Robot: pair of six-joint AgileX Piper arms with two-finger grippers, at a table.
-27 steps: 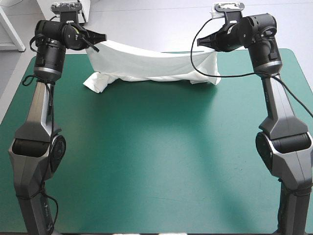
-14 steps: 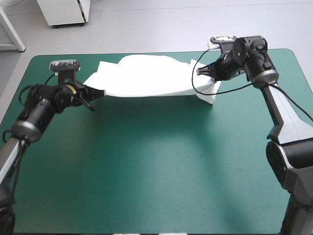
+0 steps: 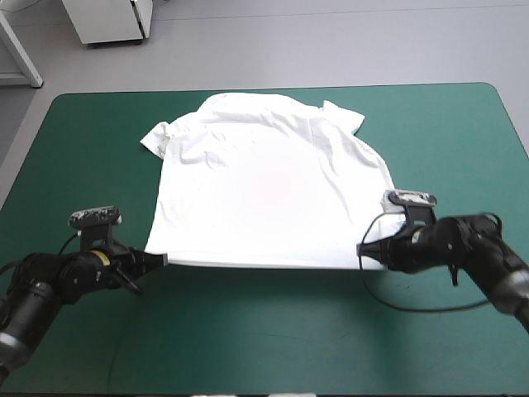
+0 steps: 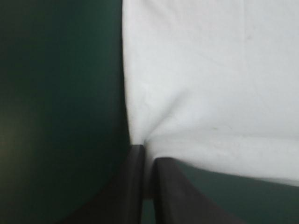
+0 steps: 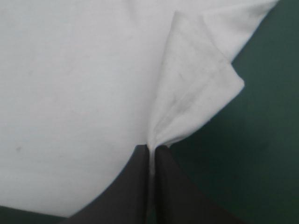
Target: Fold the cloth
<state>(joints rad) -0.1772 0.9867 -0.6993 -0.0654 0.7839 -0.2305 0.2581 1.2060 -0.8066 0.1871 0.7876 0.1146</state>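
T-shirt (image 3: 264, 190) of white matt cloth, softly creased, surface (image 3: 273, 331) cover teal-green, smooth and matt, right gripper (image 5: 152, 149) black, smooth, dull

No text, label, brand, number or sign can be read in any of the views, neither on the white T-shirt (image 3: 264, 182) nor on the teal-green cover of the table (image 3: 273, 331).

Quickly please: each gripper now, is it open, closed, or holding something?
Left gripper: closed on the T-shirt, at its near left corner.
Right gripper: closed on the T-shirt, at its near right corner.
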